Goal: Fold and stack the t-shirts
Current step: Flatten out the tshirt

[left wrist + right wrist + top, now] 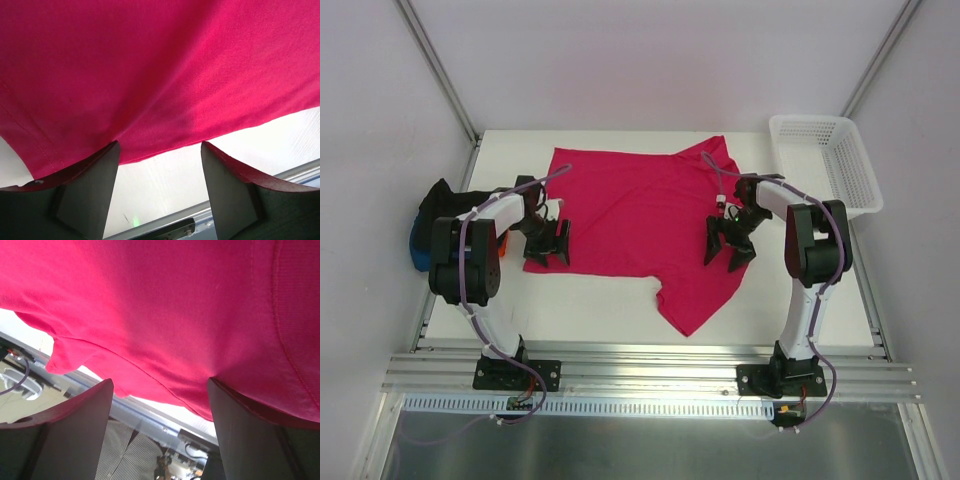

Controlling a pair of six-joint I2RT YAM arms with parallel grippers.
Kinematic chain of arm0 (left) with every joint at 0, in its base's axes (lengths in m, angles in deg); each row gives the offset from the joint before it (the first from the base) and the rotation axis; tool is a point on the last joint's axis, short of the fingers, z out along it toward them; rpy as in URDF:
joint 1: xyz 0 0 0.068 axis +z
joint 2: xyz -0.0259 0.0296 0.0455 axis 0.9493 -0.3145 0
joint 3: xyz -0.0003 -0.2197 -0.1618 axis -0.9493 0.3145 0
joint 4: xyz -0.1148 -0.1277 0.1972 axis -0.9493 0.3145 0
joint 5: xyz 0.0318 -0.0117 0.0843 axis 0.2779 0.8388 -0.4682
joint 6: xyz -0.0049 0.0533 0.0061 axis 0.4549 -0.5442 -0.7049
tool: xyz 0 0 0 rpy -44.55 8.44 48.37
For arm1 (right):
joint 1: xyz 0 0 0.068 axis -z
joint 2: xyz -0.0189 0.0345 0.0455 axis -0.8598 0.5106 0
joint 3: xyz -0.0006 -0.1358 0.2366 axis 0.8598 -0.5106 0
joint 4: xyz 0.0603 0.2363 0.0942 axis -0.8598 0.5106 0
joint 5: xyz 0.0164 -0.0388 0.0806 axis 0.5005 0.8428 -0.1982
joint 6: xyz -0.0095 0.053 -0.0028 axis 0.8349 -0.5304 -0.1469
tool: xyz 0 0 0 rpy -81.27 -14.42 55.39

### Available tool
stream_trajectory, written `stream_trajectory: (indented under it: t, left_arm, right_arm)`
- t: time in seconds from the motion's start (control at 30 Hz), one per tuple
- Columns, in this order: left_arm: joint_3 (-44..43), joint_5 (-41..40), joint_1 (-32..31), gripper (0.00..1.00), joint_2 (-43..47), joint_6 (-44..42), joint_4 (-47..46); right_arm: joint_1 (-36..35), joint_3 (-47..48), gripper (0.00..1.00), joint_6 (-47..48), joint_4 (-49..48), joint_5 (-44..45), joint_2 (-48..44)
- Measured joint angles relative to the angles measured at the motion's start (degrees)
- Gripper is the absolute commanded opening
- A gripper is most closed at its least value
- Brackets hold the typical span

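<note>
Top external shows left claw (548,256) and right claw (725,258) spread apart at crimson-pink t-shirt (640,215) edges.

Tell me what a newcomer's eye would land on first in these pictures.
The crimson-pink t-shirt spread over the middle of the white table dominates. The left gripper and right gripper flank it with jaws open, at its left and right edges. A white mesh basket sits at the far right corner.
</note>
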Motion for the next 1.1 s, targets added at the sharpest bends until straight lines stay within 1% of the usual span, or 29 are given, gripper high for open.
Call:
stream_trajectory:
  t: [0.17, 0.3, 0.37, 0.43, 0.67, 0.7, 0.77, 0.8, 0.87, 0.9, 1.0, 1.03, 1.1]
  left_arm:
    - [1.57, 0.04, 0.00, 0.67, 1.14, -0.26, 0.55]
    - [2.03, 0.15, 0.00, 0.67, 1.36, -0.48, 3.48]
    - [2.03, 0.35, 0.00, 0.66, 1.36, -0.52, 5.18]
    - [2.25, 0.68, 0.00, 0.62, 1.36, -0.57, 6.95]
    - [5.97, 2.82, 0.00, 0.60, 3.96, -0.63, 10.64]
    - [6.01, 3.06, 0.00, 0.59, 4.28, -0.63, 11.13]
    - [6.01, 3.28, 0.00, 0.50, 4.90, -0.55, 11.32]
    - [6.01, 3.52, 0.00, 0.49, 5.20, -0.66, 11.45]
    - [6.01, 4.09, 0.00, 0.50, 6.64, -1.11, 11.72]
    - [5.99, 4.42, 0.00, 0.56, 7.80, -1.36, 11.80]
    - [4.57, 4.63, 0.00, 0.59, 10.64, -1.84, 12.31]
    - [3.69, 4.61, 0.00, 0.62, 10.80, -1.92, 12.41]
    - [1.64, 4.59, 0.00, 0.63, 10.03, -2.01, 12.35]
  right_arm:
    - [0.00, -2.86, 0.81, -0.35, 1.77, -0.15, -0.90]
    - [0.00, -7.02, 0.82, -0.31, 2.75, 0.15, -2.82]
    - [0.00, -8.59, 0.82, -0.15, 2.86, 0.48, -3.72]
    - [0.00, -9.60, 0.82, -0.07, 2.91, 0.87, -4.31]
    - [0.24, -10.64, 0.83, 0.33, 2.05, 2.12, -5.64]
    - [0.37, -10.64, 0.83, 0.44, 2.03, 2.21, -5.64]
    - [0.81, -10.62, 0.82, 0.61, 2.08, 2.40, -5.64]
    - [1.14, -10.62, 0.83, 0.74, 2.08, 2.45, -5.64]
    - [1.81, -10.58, 0.83, 1.03, 2.12, 2.58, -5.64]
    - [2.16, -10.51, 0.83, 1.14, 2.14, 2.64, -5.64]
    - [2.89, -10.49, 0.83, 1.27, 2.12, 2.89, -5.64]
    - [2.95, -10.49, 0.83, 1.29, 2.12, 2.93, -5.64]
    - [2.95, -10.49, 0.83, 1.29, 2.12, 2.95, -5.64]
